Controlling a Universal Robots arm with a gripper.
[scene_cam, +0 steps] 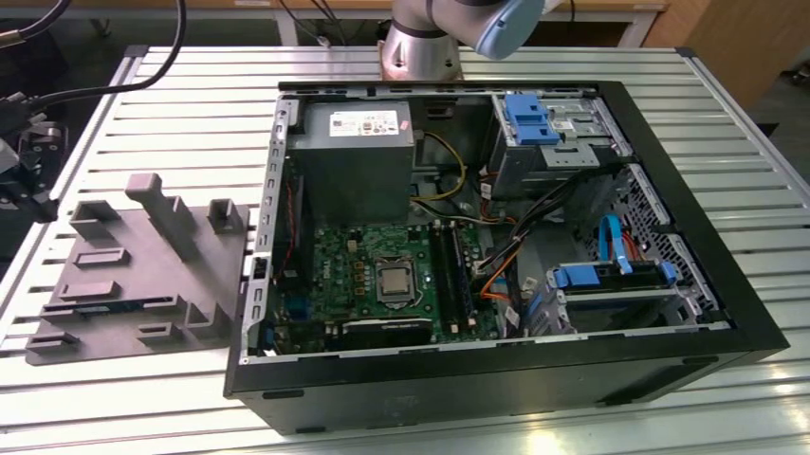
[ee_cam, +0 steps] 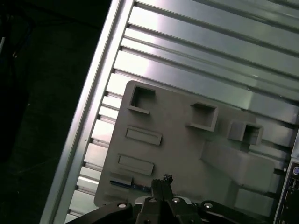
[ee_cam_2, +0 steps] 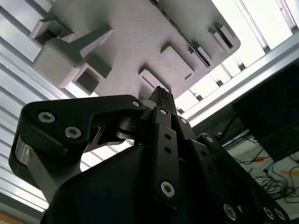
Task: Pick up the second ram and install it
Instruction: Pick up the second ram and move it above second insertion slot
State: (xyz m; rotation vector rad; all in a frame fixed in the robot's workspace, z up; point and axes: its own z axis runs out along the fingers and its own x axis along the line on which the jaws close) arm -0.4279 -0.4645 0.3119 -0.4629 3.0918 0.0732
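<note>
An open computer case [scene_cam: 506, 379] lies on its side on the slatted aluminium worktop [scene_cam: 165, 76], with the green motherboard [scene_cam: 355, 256] and the grey power supply [scene_cam: 351, 161] exposed. To the exterior view's left of the case sits a grey moulded fixture tray [scene_cam: 139, 275]. The second ram [scene_cam: 112, 306] stands on its long edge between slotted holders on the tray, well apart from the case. In the first wrist view the claw [ee_cam: 164, 178] hangs over the tray [ee_cam: 177, 140], its tip just beside one end of the bluish stick [ee_cam: 126, 185]. In both wrist views its fingers are drawn together to a narrow point and hold nothing; the second wrist view shows that point [ee_cam_2: 161, 92] above the tray's blocks and pockets [ee_cam_2: 126, 37].
</note>
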